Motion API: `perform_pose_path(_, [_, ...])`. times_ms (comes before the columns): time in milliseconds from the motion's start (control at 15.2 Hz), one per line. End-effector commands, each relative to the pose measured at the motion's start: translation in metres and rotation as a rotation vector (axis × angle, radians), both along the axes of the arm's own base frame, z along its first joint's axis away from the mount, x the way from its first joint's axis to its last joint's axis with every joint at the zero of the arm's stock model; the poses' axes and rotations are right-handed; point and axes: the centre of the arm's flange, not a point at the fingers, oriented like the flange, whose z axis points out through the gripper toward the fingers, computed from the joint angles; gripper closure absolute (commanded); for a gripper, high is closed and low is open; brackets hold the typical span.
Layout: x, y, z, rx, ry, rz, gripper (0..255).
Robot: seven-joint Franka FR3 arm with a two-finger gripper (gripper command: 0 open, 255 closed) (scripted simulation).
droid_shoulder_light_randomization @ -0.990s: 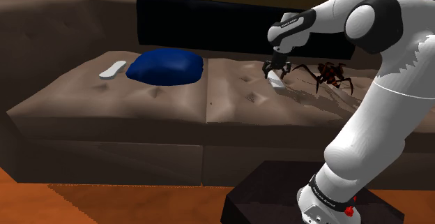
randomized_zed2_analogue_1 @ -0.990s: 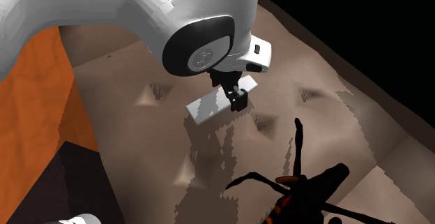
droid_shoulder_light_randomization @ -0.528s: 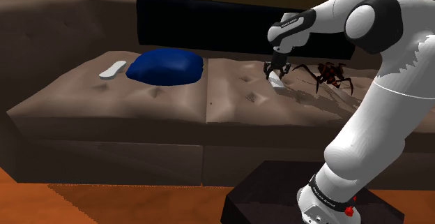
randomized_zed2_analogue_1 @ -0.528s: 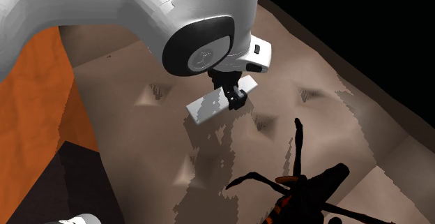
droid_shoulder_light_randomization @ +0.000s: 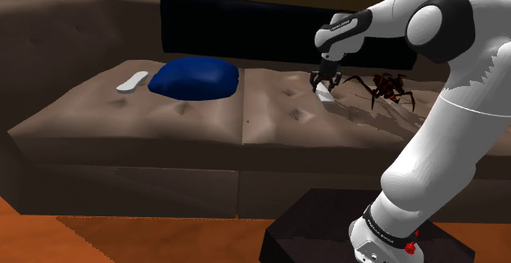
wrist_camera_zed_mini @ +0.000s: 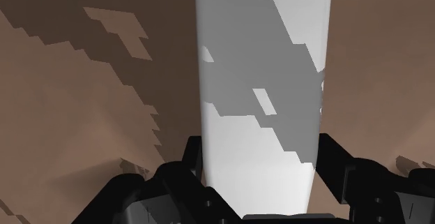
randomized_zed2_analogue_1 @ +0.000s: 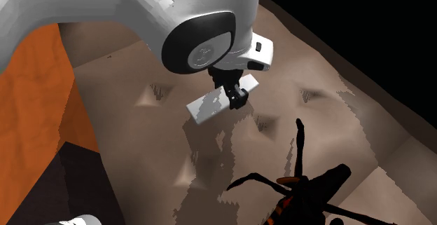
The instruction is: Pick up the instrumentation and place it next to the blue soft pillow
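near: stand point(droid_shoulder_light_randomization: 315, 224) at lower right of the shoulder view | we see the gripper point(droid_shoulder_light_randomization: 326, 88) clasping the flat white instrument point(wrist_camera_zed_mini: 261, 83) between both fingers, right of centre over the brown sofa seat point(droid_shoulder_light_randomization: 164, 122) | dark spider figure point(droid_shoulder_light_randomization: 389, 88) near, on its right | far: blue pillow point(droid_shoulder_light_randomization: 195, 79) at upper left, well apart

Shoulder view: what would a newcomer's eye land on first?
The big white arm reaching over the brown sofa, its pincer clasping a flat white slab. Next, the black-and-red spider figure beside it toward the shoulder view's right, and the blue pillow further left.
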Motion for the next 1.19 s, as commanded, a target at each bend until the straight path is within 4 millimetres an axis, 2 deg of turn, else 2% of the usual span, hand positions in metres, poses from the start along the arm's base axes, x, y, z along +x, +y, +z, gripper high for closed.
perform_pose_path(0, [0.0,-0.001,0.009,0.0,0.0,0.0,255])
perform_pose_path(1122, [0.0,-0.001,0.099,0.0,0.0,0.0,255])
